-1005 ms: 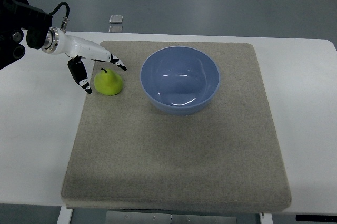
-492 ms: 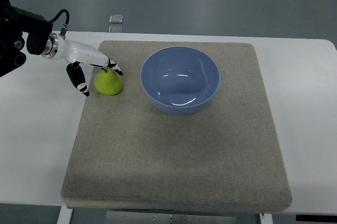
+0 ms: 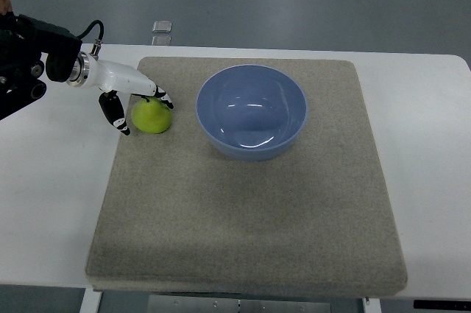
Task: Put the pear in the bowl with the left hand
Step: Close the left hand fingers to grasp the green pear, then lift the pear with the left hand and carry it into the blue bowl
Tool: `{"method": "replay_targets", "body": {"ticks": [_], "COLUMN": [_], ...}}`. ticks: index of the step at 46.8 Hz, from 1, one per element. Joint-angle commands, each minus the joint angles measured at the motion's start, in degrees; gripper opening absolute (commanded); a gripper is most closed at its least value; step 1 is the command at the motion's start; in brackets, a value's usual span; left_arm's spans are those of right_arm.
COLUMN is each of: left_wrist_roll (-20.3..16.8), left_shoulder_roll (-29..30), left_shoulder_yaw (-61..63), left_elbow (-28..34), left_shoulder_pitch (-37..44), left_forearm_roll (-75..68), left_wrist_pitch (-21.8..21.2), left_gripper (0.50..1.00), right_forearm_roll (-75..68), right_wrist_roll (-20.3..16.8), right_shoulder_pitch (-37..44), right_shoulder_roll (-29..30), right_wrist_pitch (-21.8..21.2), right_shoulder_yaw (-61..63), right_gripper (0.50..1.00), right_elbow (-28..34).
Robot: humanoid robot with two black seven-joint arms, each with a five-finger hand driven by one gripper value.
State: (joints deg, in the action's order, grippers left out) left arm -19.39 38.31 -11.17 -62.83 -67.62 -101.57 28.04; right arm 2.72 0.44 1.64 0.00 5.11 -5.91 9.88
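Here, white bench (image 3: 430, 151), grey mat (image 3: 250, 210), grey floor beyond; your left hand (image 3: 132, 103) straddles pear (image 3: 152, 115), fingers spread, not yet gripping.

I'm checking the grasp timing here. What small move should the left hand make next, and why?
Probably close the fingers around the yellow-green pear. The left hand sits open astride it, fingers behind and thumb on the left, and the pear rests on the grey mat, beside the empty blue bowl.
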Motion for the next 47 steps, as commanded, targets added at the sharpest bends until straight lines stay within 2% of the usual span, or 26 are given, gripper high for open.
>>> {"method": "replay_targets", "body": {"ticks": [1, 20, 28, 43, 47], "left_wrist_roll": [0.05, -0.03, -0.03, -0.12, -0.12], "left_shoulder_roll": [-0.43, -1.75, -2.36, -2.36, -2.36], "left_shoulder_yaw": [-0.08, -0.08, -0.08, 0.01, 0.01], "left_elbow": [-0.01, 2.01, 2.1, 2.19, 2.19], "left_shoulder_pitch": [0.03, 0.12, 0.12, 0.21, 0.38], "left_forearm_roll": [-0.04, -0.21, -0.48, -0.65, -0.65], "left_wrist_pitch": [-0.09, -2.02, -2.11, -2.02, -2.02], "left_gripper": [0.93, 0.926, 0.902, 0.898, 0.876], "right_forearm_roll": [0.0, 0.0, 0.0, 0.0, 0.0], "right_wrist_roll": [0.0, 0.0, 0.0, 0.0, 0.0], "right_shoulder_pitch": [-0.06, 0.03, 0.03, 0.03, 0.03], "right_shoulder_roll": [0.0, 0.0, 0.0, 0.0, 0.0], "right_wrist_pitch": [-0.02, 0.07, -0.02, -0.02, -0.02], "right_shoulder_yaw": [-0.06, -0.06, 0.02, 0.02, 0.02], "right_gripper": [0.924, 0.924, 0.924, 0.924, 0.924], "right_elbow": [-0.03, 0.06, -0.03, -0.03, 0.05]}}
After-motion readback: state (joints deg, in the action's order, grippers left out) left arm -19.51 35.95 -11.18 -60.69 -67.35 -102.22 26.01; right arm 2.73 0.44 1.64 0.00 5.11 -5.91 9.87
